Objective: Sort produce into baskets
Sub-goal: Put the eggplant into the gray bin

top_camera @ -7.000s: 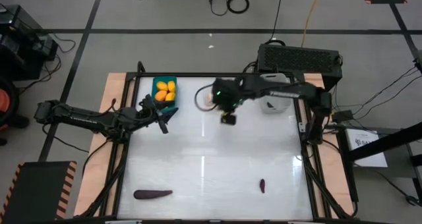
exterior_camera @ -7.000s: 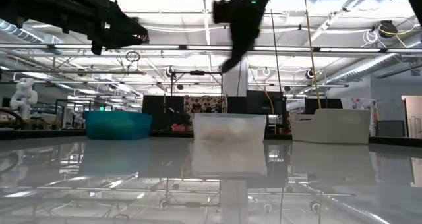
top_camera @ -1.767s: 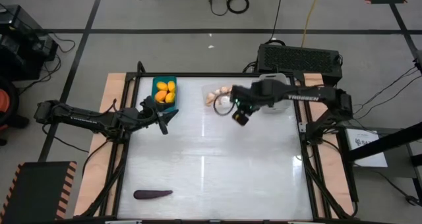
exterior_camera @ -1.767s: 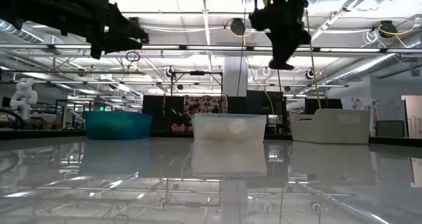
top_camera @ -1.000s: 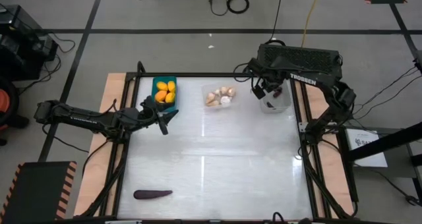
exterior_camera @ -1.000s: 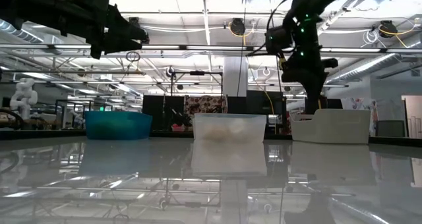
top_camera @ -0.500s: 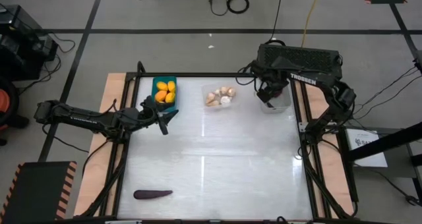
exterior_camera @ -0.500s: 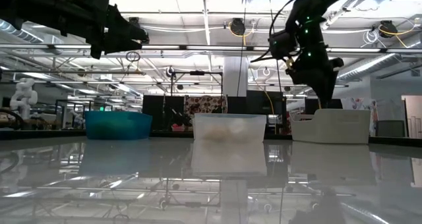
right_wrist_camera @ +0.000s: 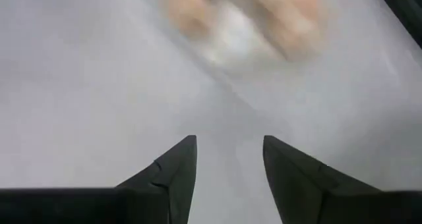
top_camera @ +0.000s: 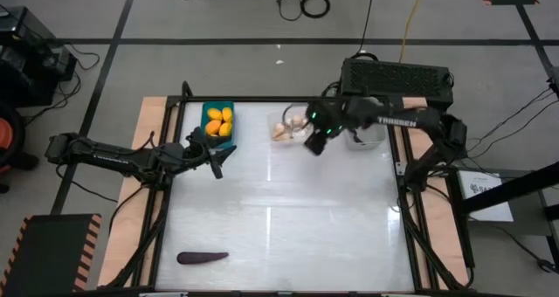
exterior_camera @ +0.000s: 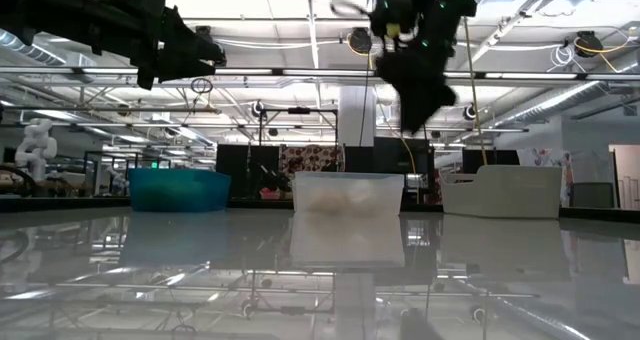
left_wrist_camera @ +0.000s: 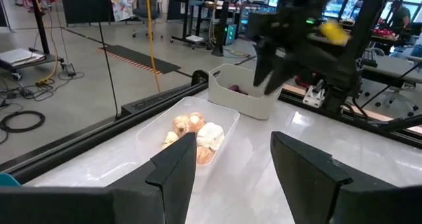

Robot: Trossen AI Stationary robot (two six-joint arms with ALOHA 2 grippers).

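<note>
White glossy desk [top_camera: 279, 210] inside a black frame, workshop floor around it – right gripper [top_camera: 315, 144] hangs in the air just beside the clear tray [top_camera: 291, 129] of cream garlic bulbs [left_wrist_camera: 198, 128], fingers [right_wrist_camera: 173, 168] spread, nothing between them. White-grey bin [top_camera: 365, 134] sits behind it toward the right arm's base, a dark purple piece [left_wrist_camera: 236, 89] inside. Left gripper [top_camera: 217, 160] waits raised just beside the teal bin [top_camera: 218, 120] holding yellow-orange ovals [top_camera: 219, 121], fingers [left_wrist_camera: 177, 159] apart and empty. Long purple eggplant [top_camera: 203, 258] lies alone on the desk well away from both grippers – at the near left corner
</note>
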